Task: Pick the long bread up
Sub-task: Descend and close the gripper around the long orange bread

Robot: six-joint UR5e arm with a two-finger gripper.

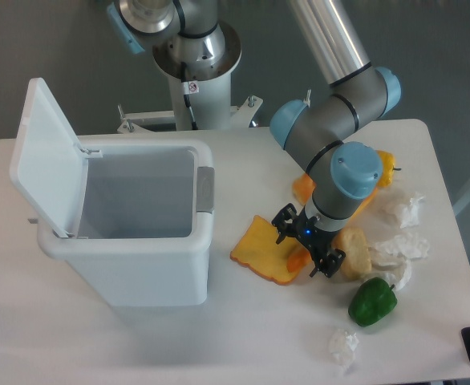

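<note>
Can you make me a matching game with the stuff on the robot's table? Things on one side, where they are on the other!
Things:
1. bin
2. pepper
3. toast
4. long bread

Places:
A. under the end effector
B. front right of the table, green
C. left side, lid open
D. flat, just right of the bin

Pairs: 1-C, 2-B, 3-D, 4-A

White table (219,337) before a plain, seemingly grey wall (42,48).
</note>
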